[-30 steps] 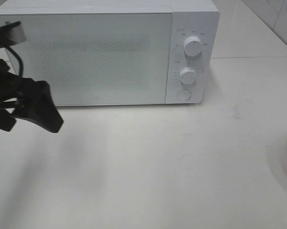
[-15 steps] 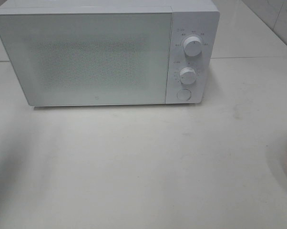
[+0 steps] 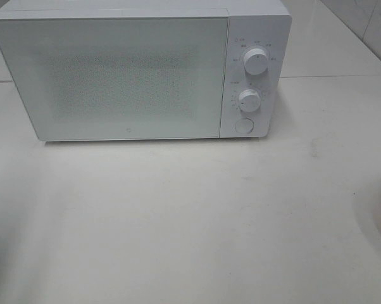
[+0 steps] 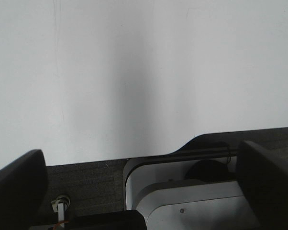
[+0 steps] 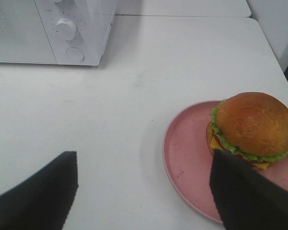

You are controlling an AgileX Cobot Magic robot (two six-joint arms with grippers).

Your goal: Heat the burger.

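Sitting on a pink plate [image 5: 192,158], toward its 3 o'clock rim, the burger [image 5: 251,129] is well apart from the closed white microwave [image 3: 140,69]. Left of the plate, the right gripper [image 5: 144,191] hangs with jaws spread wide, empty. The left gripper [image 4: 144,187] is also wide open over bare table [image 4: 134,72], holding nothing.

We count one microwave [image 3: 140,69], door shut, with two round knobs [image 3: 256,62] and one round button [image 3: 243,125]. One burger [image 5: 253,129], one pink plate [image 5: 187,153], one white table [image 3: 190,221]. Two grippers: left gripper [image 4: 144,191], right gripper [image 5: 144,196].
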